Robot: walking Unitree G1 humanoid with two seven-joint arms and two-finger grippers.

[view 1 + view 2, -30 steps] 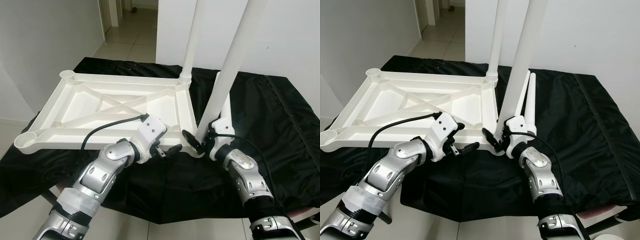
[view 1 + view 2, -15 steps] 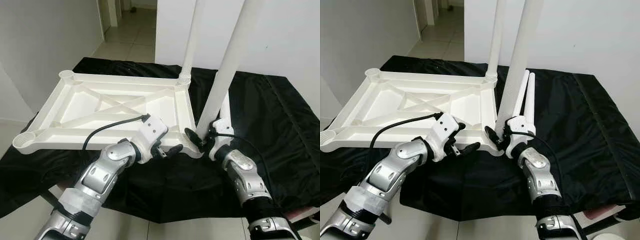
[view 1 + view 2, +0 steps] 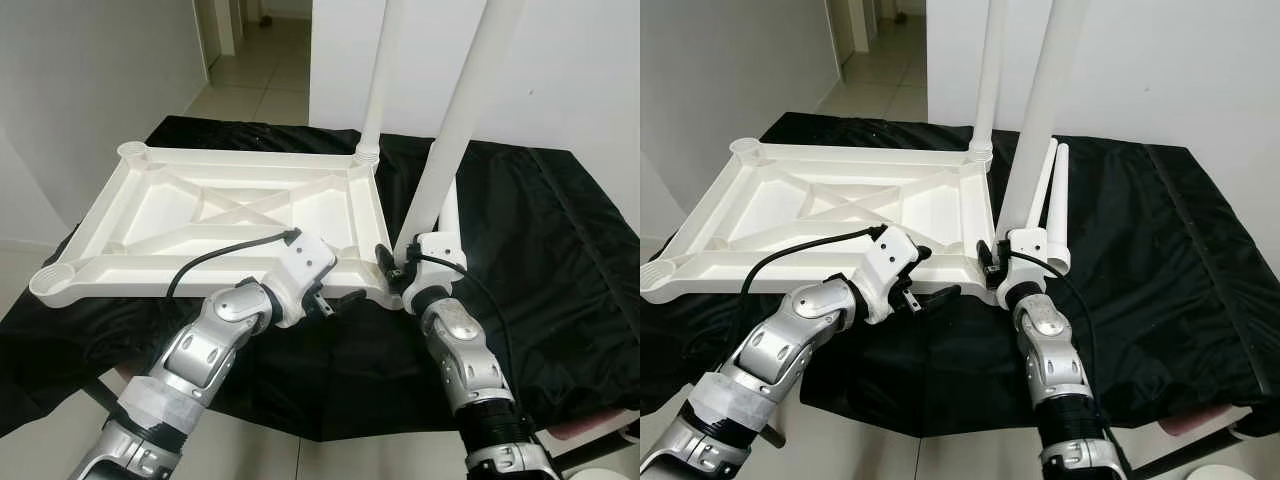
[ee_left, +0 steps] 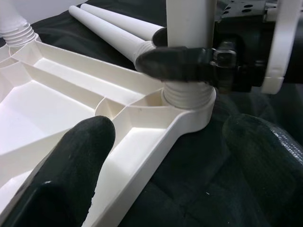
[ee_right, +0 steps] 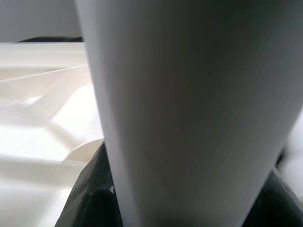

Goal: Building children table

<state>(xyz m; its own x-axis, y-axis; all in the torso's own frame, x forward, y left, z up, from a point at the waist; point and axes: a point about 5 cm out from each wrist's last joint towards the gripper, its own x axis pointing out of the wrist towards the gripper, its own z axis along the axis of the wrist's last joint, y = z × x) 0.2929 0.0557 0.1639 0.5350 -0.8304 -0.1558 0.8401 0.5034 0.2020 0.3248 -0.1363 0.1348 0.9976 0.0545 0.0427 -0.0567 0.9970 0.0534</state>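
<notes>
Right tool point(image 3: 392, 270) clenched on leg point(image 3: 452, 150) above near-right corner socket point(image 4: 187, 101) of inverted table frame point(image 3: 200, 215); left tool point(image 3: 335, 300) released beside frame edge. Rigid, light, smooth plastic; grip low near threads.

Tops of both upright table legs point(image 3: 470, 100) beyond the frame; right wrist close-up blurred.

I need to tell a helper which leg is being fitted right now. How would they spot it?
Find the white plastic tabletop lying upside down on the black cloth. At its near right corner stands a tall white tube leg, clamped low down by the right end effector. The far-corner leg stands ungripped, and two spare legs lie flat.
</notes>
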